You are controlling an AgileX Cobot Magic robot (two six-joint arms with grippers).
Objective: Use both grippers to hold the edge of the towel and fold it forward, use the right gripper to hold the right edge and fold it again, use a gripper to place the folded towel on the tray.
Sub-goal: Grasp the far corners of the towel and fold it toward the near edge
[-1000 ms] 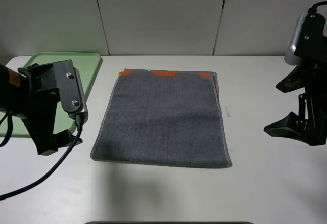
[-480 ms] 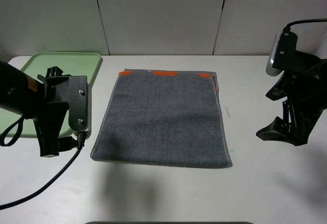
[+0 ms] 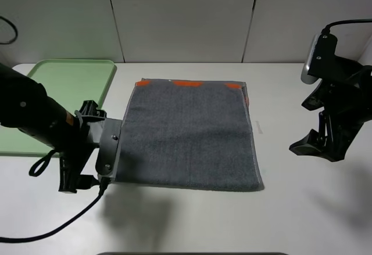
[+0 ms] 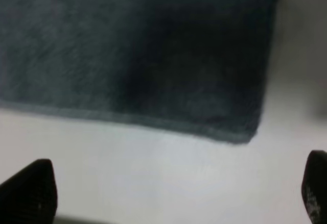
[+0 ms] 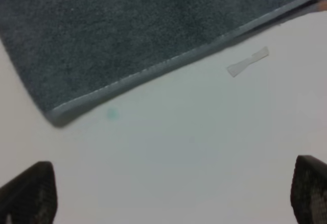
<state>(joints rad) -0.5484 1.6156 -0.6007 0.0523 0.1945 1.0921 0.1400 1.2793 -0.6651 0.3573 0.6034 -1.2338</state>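
Note:
A dark grey towel (image 3: 186, 133) lies flat on the white table, with orange tags along its far edge (image 3: 187, 83). A green tray (image 3: 70, 83) sits at the far left. My left gripper (image 3: 78, 178) hovers at the towel's near left corner, open and empty; the left wrist view shows the towel (image 4: 143, 50) and its corner (image 4: 244, 136) beyond the open gripper (image 4: 173, 198). My right gripper (image 3: 314, 147) is open, to the right of the towel. The right wrist view shows the towel's near right corner (image 5: 57, 116) beyond the gripper (image 5: 168, 193).
A small strip of white tape (image 5: 248, 61) lies on the table just right of the towel; it also shows in the high view (image 3: 260, 128). A black cable (image 3: 58, 226) trails from the left arm over the table's front left.
The left arm has moved right and lower, up to the towel's near left corner. The right arm has shifted slightly left. The towel has not moved.

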